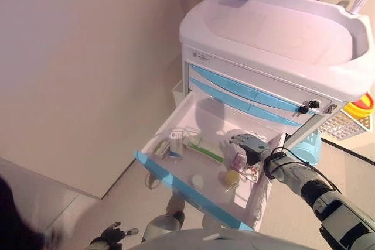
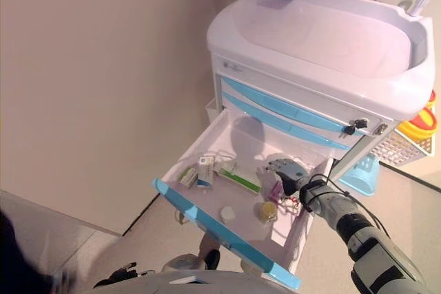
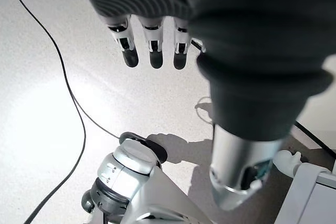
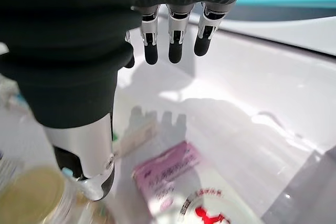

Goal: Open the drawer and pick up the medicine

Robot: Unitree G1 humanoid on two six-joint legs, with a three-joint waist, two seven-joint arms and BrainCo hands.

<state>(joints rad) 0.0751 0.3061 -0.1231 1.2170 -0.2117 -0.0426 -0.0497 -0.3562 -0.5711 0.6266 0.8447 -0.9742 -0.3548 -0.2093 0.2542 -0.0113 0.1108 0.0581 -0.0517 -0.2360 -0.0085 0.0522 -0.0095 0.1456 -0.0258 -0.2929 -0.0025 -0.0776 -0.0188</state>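
1. The white pull-out drawer with a light-blue front (image 1: 193,198) of the white medical cart (image 1: 275,33) stands open. My right hand (image 1: 249,146) hovers inside it near the right wall, fingers (image 4: 175,45) straight and spread loosely, holding nothing.
2. The medicine lies on the drawer floor. A small flat pink-and-white packet (image 4: 168,171) sits directly under my palm; just beside it is a round yellow-lidded jar (image 1: 232,178). Further left are a long green-and-white box (image 1: 202,149), an upright white-and-blue carton (image 1: 176,143), a smaller box (image 1: 162,149) and a small white cap (image 1: 197,182).
3. Handling, as I judge it: the pink packet looks light, thin and slightly flexible, lying flat on smooth plastic, so it is likely to slide. I would pinch its long edges between thumb and fingers, gently, pressing it against the drawer wall if it skates.
4. My left hand (image 3: 152,51) hangs low by the floor, fingers relaxed and empty.
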